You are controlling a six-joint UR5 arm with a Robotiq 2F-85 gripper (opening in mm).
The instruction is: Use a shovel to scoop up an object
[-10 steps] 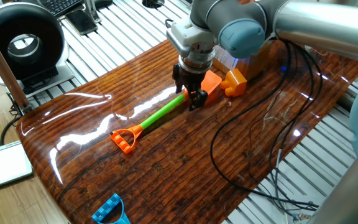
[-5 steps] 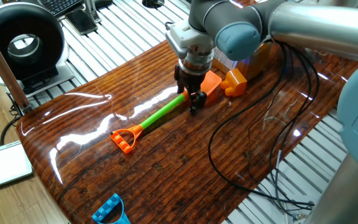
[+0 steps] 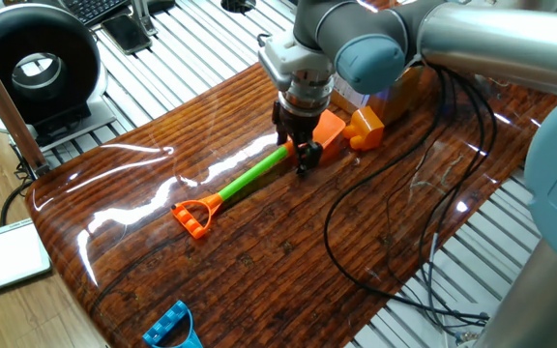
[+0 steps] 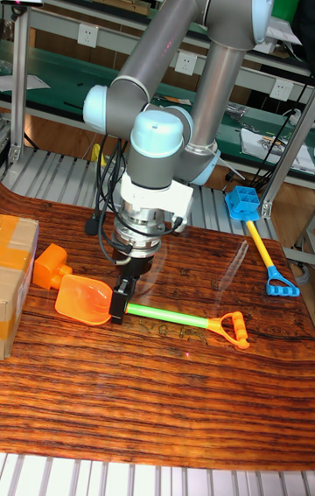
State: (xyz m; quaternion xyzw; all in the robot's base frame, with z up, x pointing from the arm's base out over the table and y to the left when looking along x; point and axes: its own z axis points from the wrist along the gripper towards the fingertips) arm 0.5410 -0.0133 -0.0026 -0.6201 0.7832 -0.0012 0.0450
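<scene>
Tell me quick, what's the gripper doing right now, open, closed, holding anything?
Gripper: jaws open, holding nothing, around the shovel's green shaft right behind the orange blade, which rests on the table.

Shovel (image 4: 166,312) flat on table (image 3: 259,251). Block (image 4: 51,265) touching scoop tip, box (image 4: 16,282) just behind block. Gripper (image 4: 120,302) on shaft beside scoop. Small toy (image 3: 174,327) at table edge, well apart.
</scene>
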